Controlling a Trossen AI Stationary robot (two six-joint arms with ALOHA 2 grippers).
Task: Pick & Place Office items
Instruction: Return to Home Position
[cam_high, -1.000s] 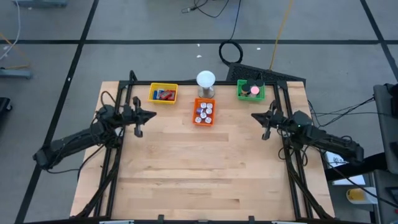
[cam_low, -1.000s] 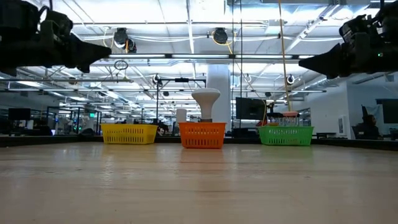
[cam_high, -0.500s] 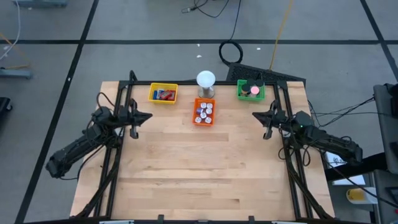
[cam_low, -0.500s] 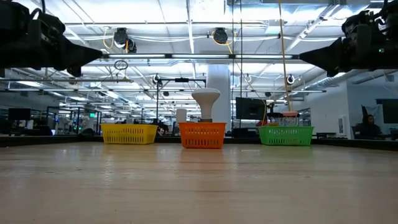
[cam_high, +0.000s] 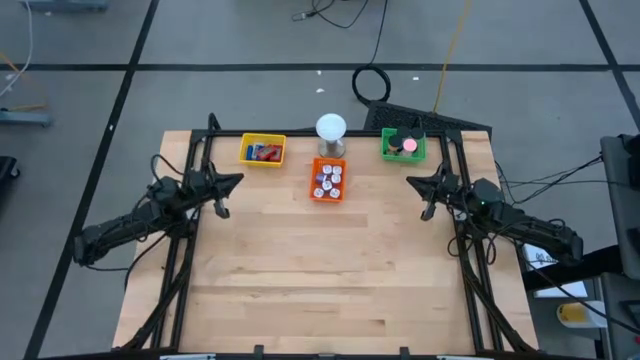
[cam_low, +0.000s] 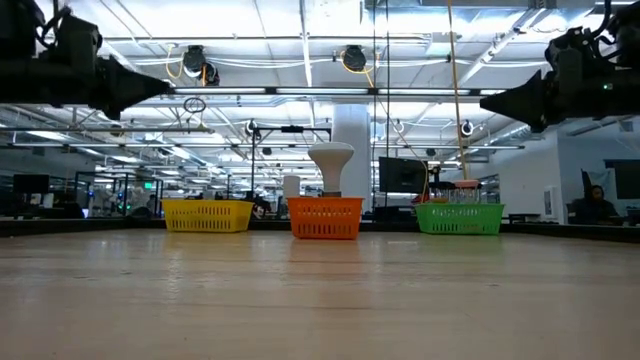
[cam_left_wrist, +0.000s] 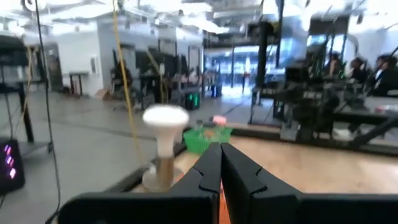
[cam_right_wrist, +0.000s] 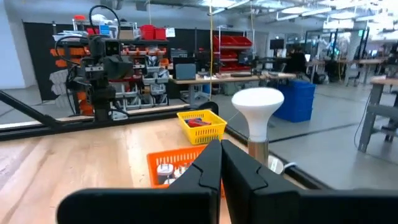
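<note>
- The left gripper (cam_high: 236, 180) hangs above the left edge of the table (cam_high: 320, 270), near the yellow tray. Its wrist view shows the two dark fingers pressed together with nothing between them.
- The yellow tray (cam_high: 245, 150) stands at the far edge, leftmost of the three trays. Red and blue pieces (cam_high: 265, 152) lie inside it.
- The orange tray (cam_high: 316, 181) sits in the middle, a little nearer than the other two. It holds a cluster of small pale and purple pieces (cam_high: 329, 178), possibly round ones, though they are too small to tell apart.
- The white lamp (cam_high: 331, 128) stands upright just behind the orange tray.
- The green tray (cam_high: 384, 147) stands at the far edge on the right. A pink roll (cam_high: 410, 145) lies in it beside a dark piece (cam_high: 394, 142).
- The right gripper (cam_high: 411, 182) hangs above the table's right edge, near the green tray. Its fingers meet tip to tip and carry nothing.
</note>
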